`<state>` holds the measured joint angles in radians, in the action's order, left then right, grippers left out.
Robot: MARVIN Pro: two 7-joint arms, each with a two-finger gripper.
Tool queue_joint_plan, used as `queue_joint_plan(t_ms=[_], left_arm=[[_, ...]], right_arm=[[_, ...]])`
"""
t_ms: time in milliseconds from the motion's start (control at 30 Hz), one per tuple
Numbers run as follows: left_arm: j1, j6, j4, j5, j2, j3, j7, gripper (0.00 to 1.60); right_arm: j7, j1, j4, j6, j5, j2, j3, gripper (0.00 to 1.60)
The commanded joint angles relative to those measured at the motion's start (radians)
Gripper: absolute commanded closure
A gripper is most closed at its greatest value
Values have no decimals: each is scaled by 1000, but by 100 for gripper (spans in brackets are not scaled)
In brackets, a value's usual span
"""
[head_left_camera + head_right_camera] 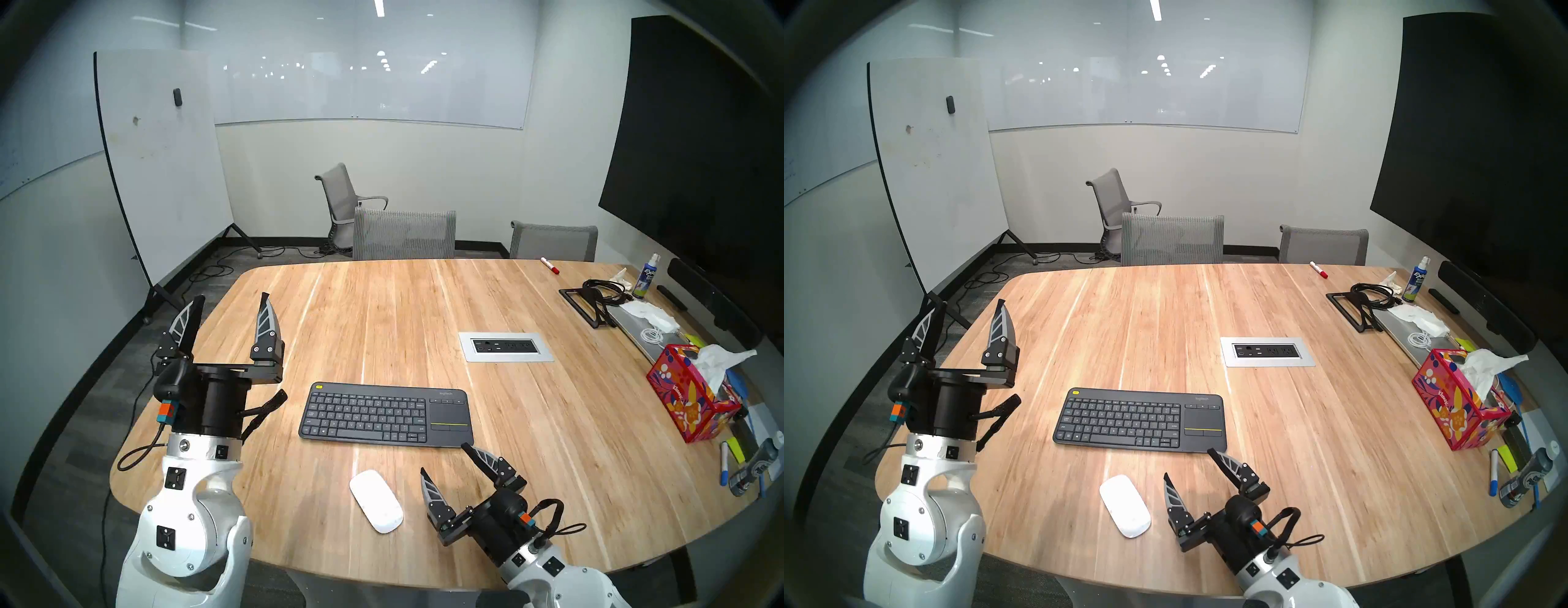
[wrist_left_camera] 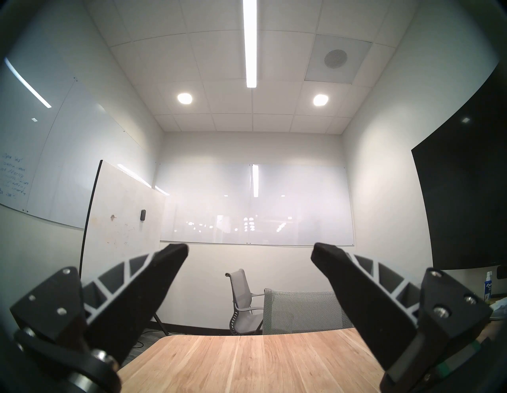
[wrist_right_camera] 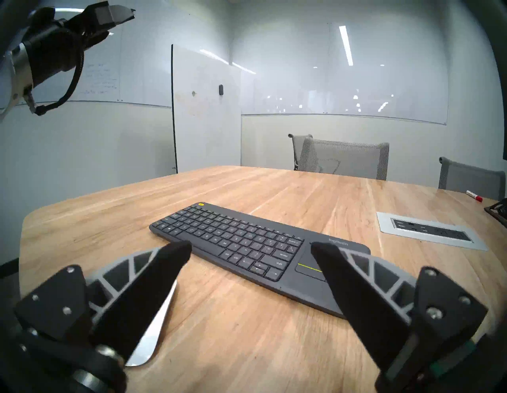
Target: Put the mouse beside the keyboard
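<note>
The white mouse (image 1: 376, 501) (image 1: 1124, 506) lies on the wooden table (image 1: 382, 322), in front of the keyboard and near the front edge. The dark grey keyboard (image 1: 384, 414) (image 1: 1140, 420) (image 3: 255, 244) lies flat at the table's middle, touchpad at its right end. My right gripper (image 1: 444, 457) (image 1: 1188, 463) (image 3: 251, 248) is open and empty, low over the table just right of the mouse. In the right wrist view the mouse (image 3: 153, 337) shows partly behind the left finger. My left gripper (image 1: 232, 297) (image 1: 970, 302) (image 2: 249, 248) is open and empty, raised at the table's left edge.
A silver power outlet panel (image 1: 505, 347) is set in the table behind the keyboard. A red tissue box (image 1: 687, 399), markers, a spray bottle (image 1: 645, 278), a laptop stand and cables crowd the right side. Grey chairs (image 1: 403, 233) stand at the far edge.
</note>
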<state>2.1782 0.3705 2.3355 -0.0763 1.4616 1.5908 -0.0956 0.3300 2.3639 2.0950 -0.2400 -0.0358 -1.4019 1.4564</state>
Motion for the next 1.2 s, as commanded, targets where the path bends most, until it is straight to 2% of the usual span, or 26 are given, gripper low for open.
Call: queue_joint_plan(t_ms=[0, 133, 233, 600, 1167], left_arm=[[-1, 1, 18, 0, -1, 0, 1, 0], [-1, 1, 18, 0, -1, 0, 1, 0], [-1, 1, 18, 0, -1, 0, 1, 0], [-1, 1, 18, 0, -1, 0, 1, 0], [-1, 1, 18, 0, -1, 0, 1, 0]], right_arm=[[-5, 7, 19, 7, -25, -8, -25, 0], [-11, 4, 9, 13, -44, -7, -55, 0], [-33, -12, 3, 21, -36, 31, -85, 0], [-92, -39, 13, 62, -27, 101, -149, 0], [-114, -79, 37, 171, 3, 170, -206, 0]])
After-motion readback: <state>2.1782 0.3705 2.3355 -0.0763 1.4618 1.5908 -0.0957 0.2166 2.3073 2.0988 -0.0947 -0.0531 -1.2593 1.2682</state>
